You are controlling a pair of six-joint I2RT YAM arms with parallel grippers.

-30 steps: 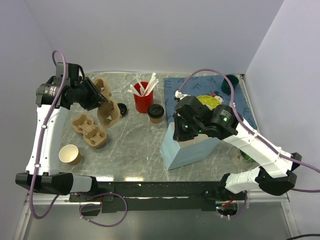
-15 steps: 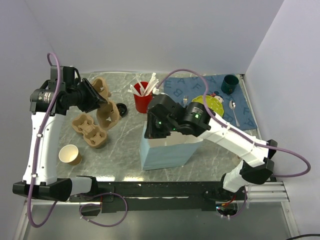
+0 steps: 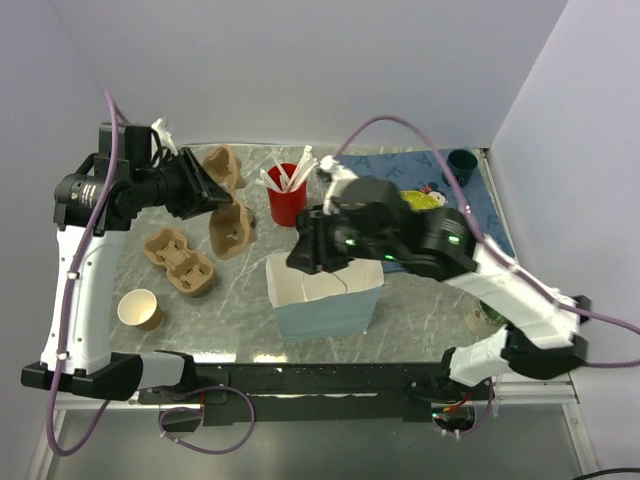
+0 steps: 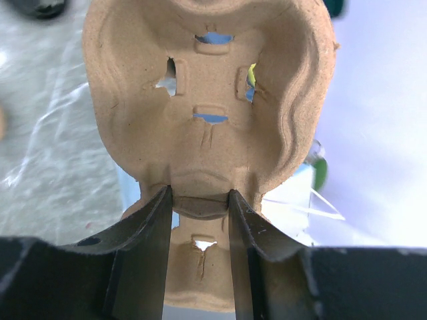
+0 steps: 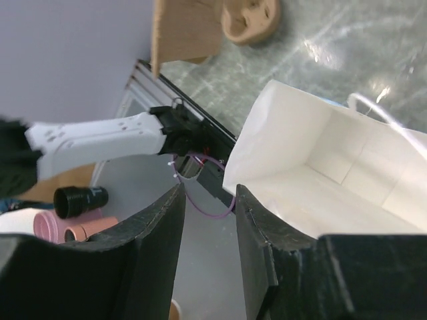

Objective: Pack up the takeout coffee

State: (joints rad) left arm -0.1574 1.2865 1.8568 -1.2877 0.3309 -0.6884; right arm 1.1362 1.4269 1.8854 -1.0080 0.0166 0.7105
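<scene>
The takeout coffee is hidden behind my right arm. My left gripper (image 3: 212,192) (image 4: 198,200) is shut on the middle ridge of a brown pulp cup carrier (image 3: 230,228) (image 4: 200,100) and holds it on edge above the table's left part. A light blue paper bag (image 3: 325,298) with a white inside (image 5: 320,167) stands open near the table's middle front. My right gripper (image 3: 298,258) (image 5: 208,193) hovers at the bag's left rim. Its jaws stand apart with nothing between them, and the right finger is beside the bag's edge.
A second pulp carrier (image 3: 178,260) lies at the left, with a lidless brown paper cup (image 3: 140,310) in front of it. A red cup of white utensils (image 3: 287,198) stands at the back middle. A blue mat (image 3: 480,205) with a green cup (image 3: 461,162) lies at the back right.
My right arm has swept left, and the blue bag moved with it from a little right of centre to the table's middle. My left gripper has lifted the carrier a little higher.
</scene>
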